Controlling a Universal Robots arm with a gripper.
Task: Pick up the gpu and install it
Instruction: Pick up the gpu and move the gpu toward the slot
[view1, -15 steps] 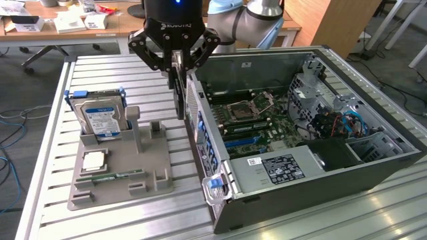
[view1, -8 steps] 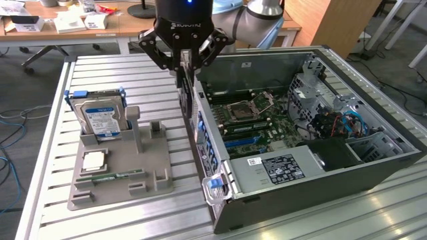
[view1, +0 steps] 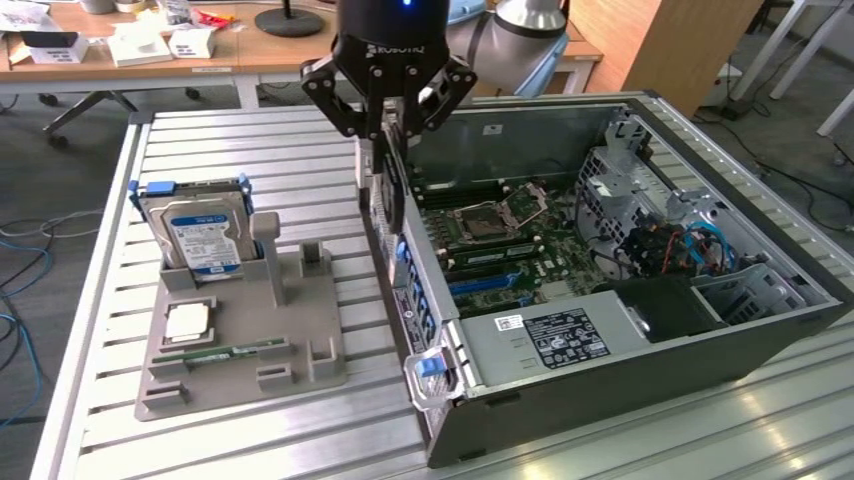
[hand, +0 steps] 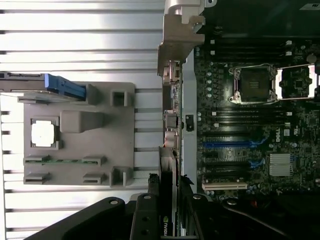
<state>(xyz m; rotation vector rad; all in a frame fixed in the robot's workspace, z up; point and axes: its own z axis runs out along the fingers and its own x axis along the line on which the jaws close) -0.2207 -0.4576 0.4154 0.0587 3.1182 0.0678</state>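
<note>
Fingers (view1: 342, 101) gripped the gpu (view1: 388, 190), hung upright beside the case (view1: 641, 390) wall (pickup done), apparently not yet seated in a slot.

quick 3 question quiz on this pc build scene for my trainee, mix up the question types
1. True or false: the jaws of the gripper are shut on the gpu, which hangs on edge by the open computer case.
2. Multiple choice: what stands upright at the back of the grey fixture? A) the hard drive B) a cooling fan C) a power supply
3. Short answer: which lies nearer the hard drive on the fixture, the CPU chip or the memory stick?
Key: 1 true; 2 A; 3 the CPU chip.
</note>
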